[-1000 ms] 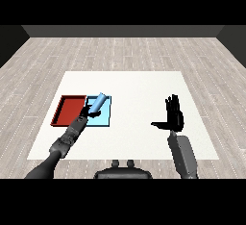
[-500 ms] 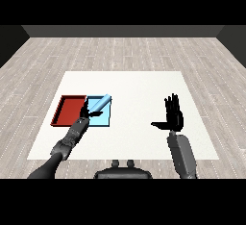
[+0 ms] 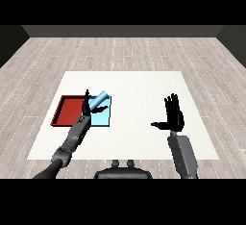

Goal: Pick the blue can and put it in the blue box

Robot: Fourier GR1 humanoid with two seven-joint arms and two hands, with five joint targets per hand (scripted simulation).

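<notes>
Left hand (image 3: pixel 89 106) has fingers spread straight, holding nothing; light blue cylindrical can (image 3: pixel 99 99) lies tilted between its thumb and fingers, over the light blue flat tray (image 3: pixel 104 119). Likely releasing: hand should lift straight up without nudging the can.

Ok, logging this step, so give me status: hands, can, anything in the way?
Left hand open beside the blue can. Can tilted over the blue tray. Right hand open, holding nothing. Nothing in the way.
</notes>
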